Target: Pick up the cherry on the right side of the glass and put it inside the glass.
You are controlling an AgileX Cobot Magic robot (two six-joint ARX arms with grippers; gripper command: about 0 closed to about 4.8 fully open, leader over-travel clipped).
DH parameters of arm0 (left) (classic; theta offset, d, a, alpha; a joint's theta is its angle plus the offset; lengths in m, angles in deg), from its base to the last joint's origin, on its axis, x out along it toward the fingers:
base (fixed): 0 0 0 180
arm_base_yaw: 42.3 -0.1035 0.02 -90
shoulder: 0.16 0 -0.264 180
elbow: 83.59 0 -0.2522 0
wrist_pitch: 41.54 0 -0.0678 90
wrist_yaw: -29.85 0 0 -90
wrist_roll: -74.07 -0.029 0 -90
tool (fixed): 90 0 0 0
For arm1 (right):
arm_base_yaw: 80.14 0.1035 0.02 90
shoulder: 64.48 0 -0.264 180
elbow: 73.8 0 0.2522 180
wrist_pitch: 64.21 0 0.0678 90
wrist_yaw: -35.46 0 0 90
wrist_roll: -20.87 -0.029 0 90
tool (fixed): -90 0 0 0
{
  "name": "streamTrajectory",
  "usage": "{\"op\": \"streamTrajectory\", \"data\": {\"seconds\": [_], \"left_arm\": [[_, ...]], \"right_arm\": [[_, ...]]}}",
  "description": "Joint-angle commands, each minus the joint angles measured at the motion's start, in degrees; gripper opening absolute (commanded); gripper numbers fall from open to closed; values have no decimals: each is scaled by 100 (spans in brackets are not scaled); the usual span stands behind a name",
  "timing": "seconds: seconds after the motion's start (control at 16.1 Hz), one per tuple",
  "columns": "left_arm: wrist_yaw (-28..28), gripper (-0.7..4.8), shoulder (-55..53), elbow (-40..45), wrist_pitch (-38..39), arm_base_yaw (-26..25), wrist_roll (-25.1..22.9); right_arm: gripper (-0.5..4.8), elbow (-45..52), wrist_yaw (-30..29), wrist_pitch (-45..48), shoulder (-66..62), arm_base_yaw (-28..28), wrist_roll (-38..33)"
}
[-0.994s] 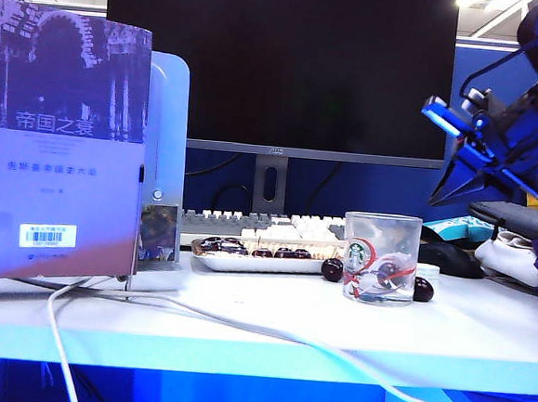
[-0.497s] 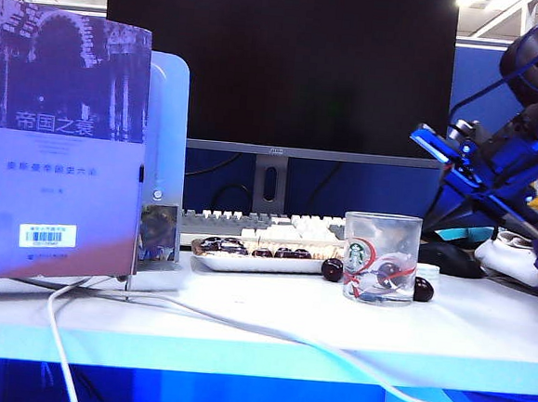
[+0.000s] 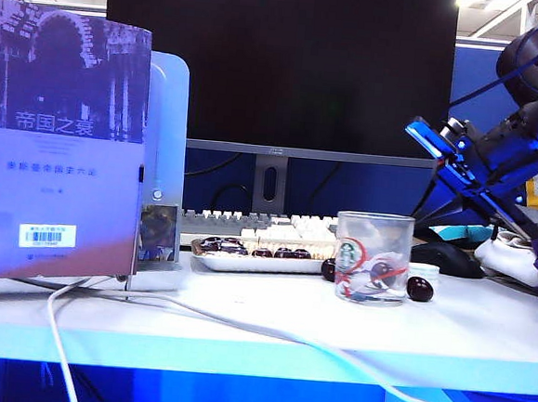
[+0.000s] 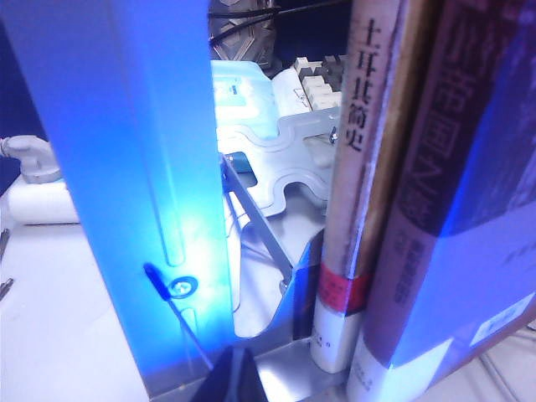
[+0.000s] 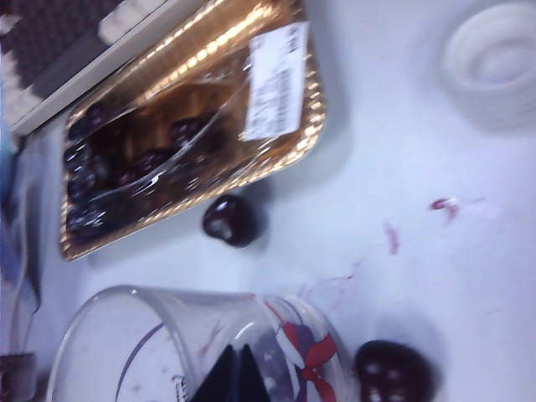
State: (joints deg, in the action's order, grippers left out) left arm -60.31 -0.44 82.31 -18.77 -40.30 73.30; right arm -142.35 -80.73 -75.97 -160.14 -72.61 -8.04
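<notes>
The glass [image 3: 372, 258] stands on the white desk, clear, with a green logo and red swirls. The cherry [image 3: 420, 288] lies just to its right, dark and glossy, and shows beside the glass wall in the right wrist view [image 5: 394, 373]. A dark round shape shows through the glass wall; I cannot tell whether it is inside or behind. My right gripper [image 3: 433, 212] hangs above and right of the glass, shut and holding nothing, its tips [image 5: 239, 358] over the glass [image 5: 201, 343]. My left gripper [image 4: 236, 375] is shut near a metal bookend, far from the glass.
Another cherry [image 3: 329, 269] lies left of the glass. A gold tray of cherries [image 5: 193, 134] sits behind it, before a keyboard [image 3: 249, 223] and monitor. A large book [image 3: 60, 138] stands at left, a white cable [image 3: 241, 324] crosses the front, and a white lid [image 5: 494, 59] lies nearby.
My right arm has come down and leftward toward the glass. The glass now stands slightly further left, and the cherry on its right has stayed in place.
</notes>
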Motion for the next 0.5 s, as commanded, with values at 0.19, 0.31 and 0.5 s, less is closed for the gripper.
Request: {"op": "streamTrajectory", "data": {"seconds": [0.19, 0.31, 0.5], "left_arm": [[24, -5, 17, 4, 70, -4, -26], [22, -5, 17, 4, 70, -4, -26], [22, -5, 17, 4, 70, -4, -26]], "right_arm": [[-5, -39, -564, 4, -109, 195, -4], [-5, -39, -822, -13, -208, 308, -4], [-5, -42, -1029, -4, -267, 415, 2]]}}
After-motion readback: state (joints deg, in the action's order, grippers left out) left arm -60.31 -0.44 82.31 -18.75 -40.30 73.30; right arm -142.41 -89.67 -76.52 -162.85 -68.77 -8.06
